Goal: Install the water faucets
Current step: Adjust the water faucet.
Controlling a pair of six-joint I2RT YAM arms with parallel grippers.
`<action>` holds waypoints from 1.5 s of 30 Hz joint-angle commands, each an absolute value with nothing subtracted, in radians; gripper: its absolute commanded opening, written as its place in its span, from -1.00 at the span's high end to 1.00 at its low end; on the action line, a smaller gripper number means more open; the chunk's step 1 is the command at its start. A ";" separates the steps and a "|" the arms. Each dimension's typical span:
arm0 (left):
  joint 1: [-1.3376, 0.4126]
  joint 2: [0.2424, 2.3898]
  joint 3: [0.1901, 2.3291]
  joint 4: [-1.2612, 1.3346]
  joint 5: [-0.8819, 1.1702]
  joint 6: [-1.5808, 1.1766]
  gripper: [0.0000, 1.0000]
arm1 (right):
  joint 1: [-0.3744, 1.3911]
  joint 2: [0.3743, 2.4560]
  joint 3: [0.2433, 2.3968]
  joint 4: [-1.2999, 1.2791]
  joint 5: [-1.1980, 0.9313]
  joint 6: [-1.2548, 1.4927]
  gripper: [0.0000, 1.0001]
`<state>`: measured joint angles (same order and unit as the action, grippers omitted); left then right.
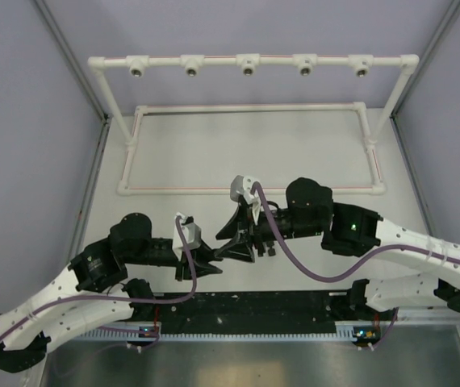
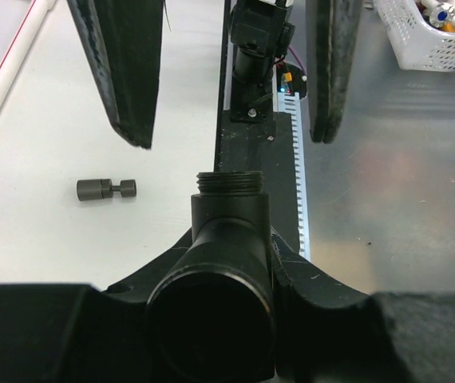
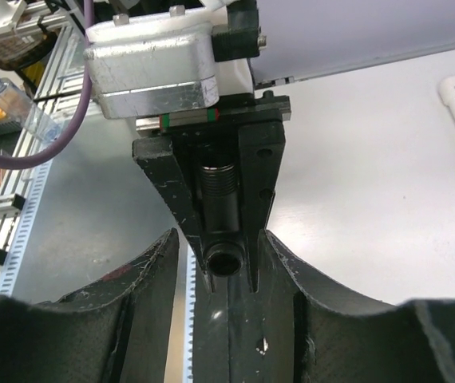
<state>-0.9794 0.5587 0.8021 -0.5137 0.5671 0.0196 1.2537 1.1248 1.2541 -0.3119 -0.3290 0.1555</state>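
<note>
Close to the arm bases, the left claw (image 3: 227, 257) is pressed together on the threaded faucet piece (image 2: 229, 231). The piece is a black body pinched low between the pads, with its threaded end sticking out toward the other arm. The right claw (image 2: 229, 137) meets it nose to nose. Its fingers are partly open on either side of that threaded end, touching nothing and carrying nothing.

Just beside the two claws, the small faucet piece (image 2: 106, 189) lies on its side on the tabletop (image 2: 44, 247), a stubby grooved cylinder apart from both claws.

At the far end stands the white pipe frame (image 1: 391, 105). The row of sockets (image 1: 248, 69) on its top bar is bare in the overhead view.

The step in hand looks like a regrip between the arms, with the piece now resting with the left claw alone and no faucet installed yet. The next move probably calls for the right claw closing on the piece and the left claw letting go. The loose piece still has to be picked up.
</note>
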 commanded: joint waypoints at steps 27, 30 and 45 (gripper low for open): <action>-0.977 0.546 0.827 -0.385 0.635 -0.026 1.00 | 1.256 1.160 1.209 -0.273 -0.388 0.118 0.34; -0.977 0.549 0.825 -0.385 0.640 -0.028 1.00 | 1.256 1.158 1.207 -0.264 -0.388 0.126 0.64; -0.977 0.522 0.815 -0.373 0.589 -0.044 0.14 | 1.259 1.137 1.180 -0.267 -0.393 0.133 1.00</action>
